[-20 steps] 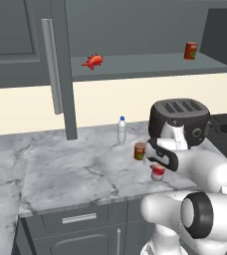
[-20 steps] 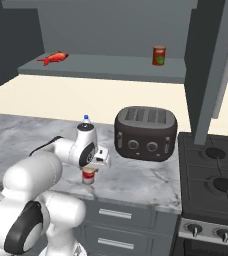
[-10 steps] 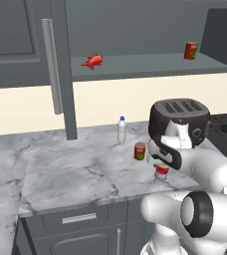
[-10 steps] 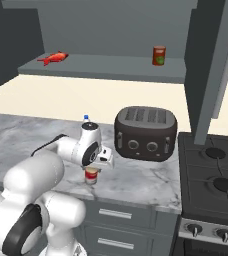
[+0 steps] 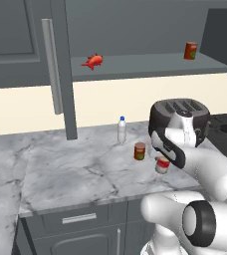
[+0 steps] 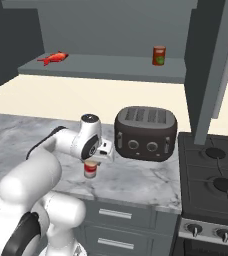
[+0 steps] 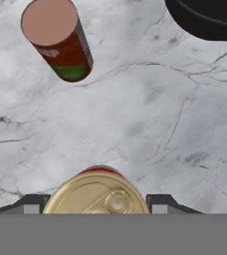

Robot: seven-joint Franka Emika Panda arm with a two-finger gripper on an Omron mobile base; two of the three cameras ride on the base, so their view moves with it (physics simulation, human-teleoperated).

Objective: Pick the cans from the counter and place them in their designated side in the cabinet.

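Observation:
The cream-white can with a red band hangs just above the counter, and my gripper is shut on it from above. In the hand view its gold lid fills the gap between the two fingertips, which press against its sides. The dark red can with a green label patch stands upright on the marble close by, to the left of the held can; the hand view has this red can at upper left. The cabinet's grey shelf runs above, its door open.
A black toaster stands right behind my hand. A small clear bottle with a blue cap is near the wall. On the shelf lie a red fish-like item and an orange-red can. A stove adjoins the counter's right end.
The cream-white can has risen slightly off the marble with my gripper shut on it. The arm's wrist has lifted and turned a little; the dark red can has stayed put.

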